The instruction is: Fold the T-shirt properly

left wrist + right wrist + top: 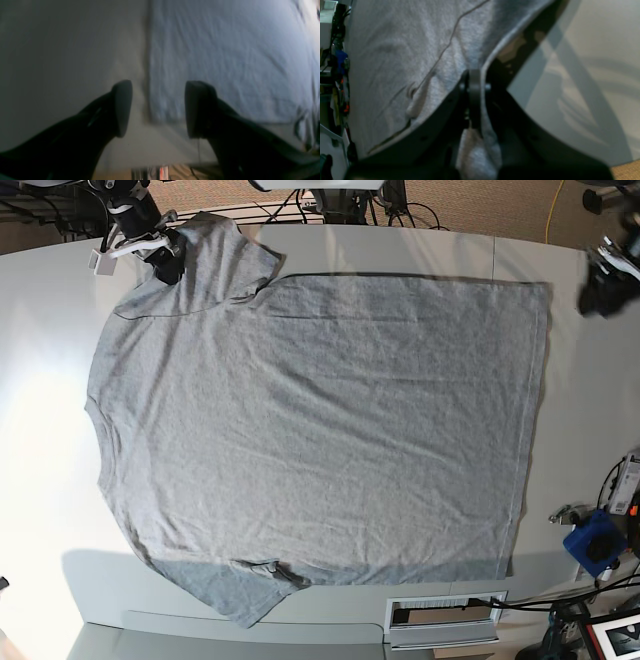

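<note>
The heather-grey T-shirt (320, 420) lies spread flat on the white table (590, 400), plain side up, collar end to the left. My right gripper (166, 260) is at the shirt's far-left sleeve. In the right wrist view the right gripper (475, 100) is shut on a fold of the T-shirt (407, 50), with black print showing on the underside. My left gripper (603, 288) hangs at the far right, off the cloth. In the left wrist view the left gripper (160, 110) is open and empty, and a corner of the T-shirt (225, 62) lies just beyond the fingertips.
Cables run along the table's back edge (330, 210). A blue object (595, 542) and a small box (625, 485) sit at the right edge. A slotted tray (445, 615) sits at the front edge. Bare table lies left of the shirt (45, 410).
</note>
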Robot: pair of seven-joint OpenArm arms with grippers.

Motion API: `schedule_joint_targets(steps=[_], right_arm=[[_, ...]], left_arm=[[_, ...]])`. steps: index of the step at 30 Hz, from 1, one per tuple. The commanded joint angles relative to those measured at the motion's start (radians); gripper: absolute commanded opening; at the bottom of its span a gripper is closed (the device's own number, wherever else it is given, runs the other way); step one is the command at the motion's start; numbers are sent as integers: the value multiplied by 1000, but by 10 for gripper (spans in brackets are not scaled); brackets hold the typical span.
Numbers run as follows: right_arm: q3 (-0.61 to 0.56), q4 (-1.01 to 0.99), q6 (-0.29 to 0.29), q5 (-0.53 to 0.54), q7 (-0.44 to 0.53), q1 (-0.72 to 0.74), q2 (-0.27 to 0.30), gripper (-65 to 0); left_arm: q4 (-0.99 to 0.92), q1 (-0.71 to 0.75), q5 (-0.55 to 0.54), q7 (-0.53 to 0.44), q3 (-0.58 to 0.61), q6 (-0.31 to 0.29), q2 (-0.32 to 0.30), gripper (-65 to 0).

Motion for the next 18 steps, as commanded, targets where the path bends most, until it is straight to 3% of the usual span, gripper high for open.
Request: schedule_joint_targets(steps=[1, 4, 6, 14, 18], right_arm=[[2, 6, -5, -17, -19, -11, 3, -650], [2, 6, -5, -17, -20, -12, 5, -650], [2, 6, -5, -17, -19, -11, 11, -650], [2, 6, -5, -17, -19, -11, 11, -650], [2, 6, -5, -17, -19, -11, 11, -650]], left_arm=[[-16, -9, -24, -2, -14, 11, -26, -304], [-109, -60, -25, -2, -12, 84, -52, -319], [-183, -100, -25, 3, -12, 100, -66, -345], [-444, -261, -167, 158, -11, -10, -156, -361], [-474, -269, -174, 167, -11, -17, -170, -361]])
